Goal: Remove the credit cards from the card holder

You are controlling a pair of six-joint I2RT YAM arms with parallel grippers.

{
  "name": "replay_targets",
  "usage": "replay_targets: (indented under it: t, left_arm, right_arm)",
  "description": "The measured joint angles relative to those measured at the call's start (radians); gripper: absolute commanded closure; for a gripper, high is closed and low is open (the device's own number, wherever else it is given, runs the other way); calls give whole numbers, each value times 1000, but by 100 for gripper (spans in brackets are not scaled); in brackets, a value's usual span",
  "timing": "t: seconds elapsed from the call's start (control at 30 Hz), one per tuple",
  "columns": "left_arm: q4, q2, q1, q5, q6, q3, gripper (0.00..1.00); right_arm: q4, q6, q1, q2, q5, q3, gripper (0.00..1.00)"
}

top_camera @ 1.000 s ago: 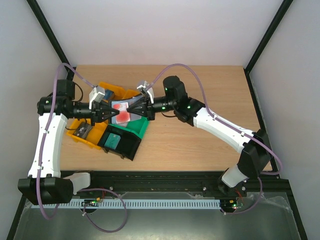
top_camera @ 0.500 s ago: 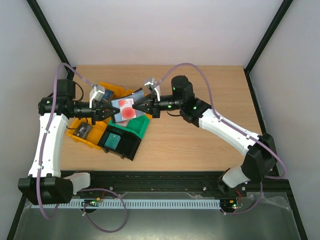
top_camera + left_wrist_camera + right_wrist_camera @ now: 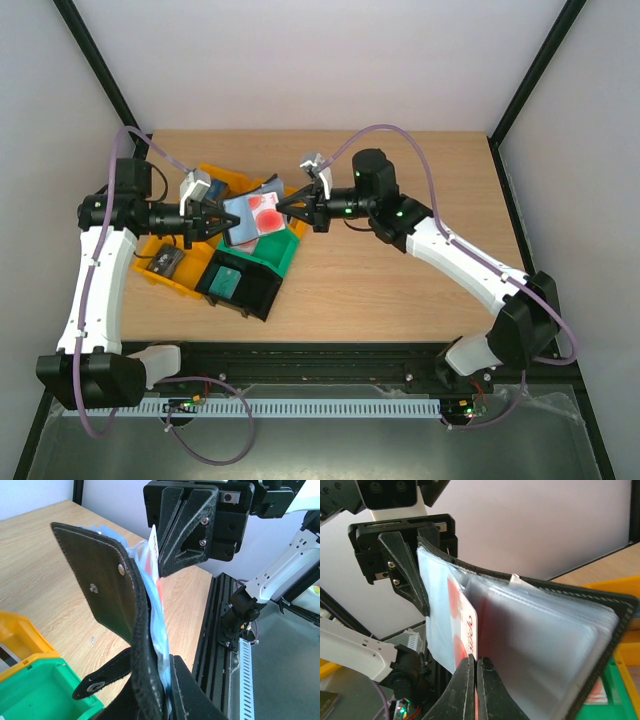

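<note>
Over the last second the right gripper [image 3: 281, 207] has backed away from the card holder [image 3: 107, 590], moving toward the open middle of the table [image 3: 400, 270]. It had been close in against the holder's open face and is now a little way off its far edge. The left gripper [image 3: 223, 225] has hardly moved. It has finished tightening and is now pressed together on the card holder's lower edge, holding the holder upright and fanned open above the green bin [image 3: 285, 255], clear of the table. The right wrist view shows the right gripper's fingers squeezed almost flat together on the bottom edge of a red-and-white credit card [image 3: 465, 625]. That card sits at the front of the stack of clear pockets. Most of the card now looks to be out of the card holder's pocket, so the pull has already slid it well out, with one side anchored and the other drawing away. Whether the card has actually slipped along its sleeve, or the whole holder has merely flexed toward the right gripper, cannot be told from these views. Other red shapes show through the pockets behind it, so more cards likely remain in the card holder.
</note>
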Motion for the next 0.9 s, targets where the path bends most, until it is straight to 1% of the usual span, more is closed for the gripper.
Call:
replay_targets:
  t: [0.13,0.3,0.4,0.53,0.73,0.9]
  left_arm:
    - [42,-1,9,-13,-58,-9,98]
    - [155,-6,27,-64,-206,-54,98]
    - [229,-6,44,-111,-301,-79,98]
    - [302,-5,65,-165,-392,-89,98]
    - [365,-9,111,-209,-480,-90,98]
    - [396,-62,171,-238,-525,-91,98]
  right_arm:
    - [-1,-3,-34,-26,20,-28,98]
    - [23,24,-114,-53,37,-88,98]
    - [24,32,-145,-55,58,-99,98]
    - [21,38,-179,-56,86,-100,98]
    - [-23,58,-197,-60,148,-89,98]
    - [-77,89,-197,-80,182,-72,98]
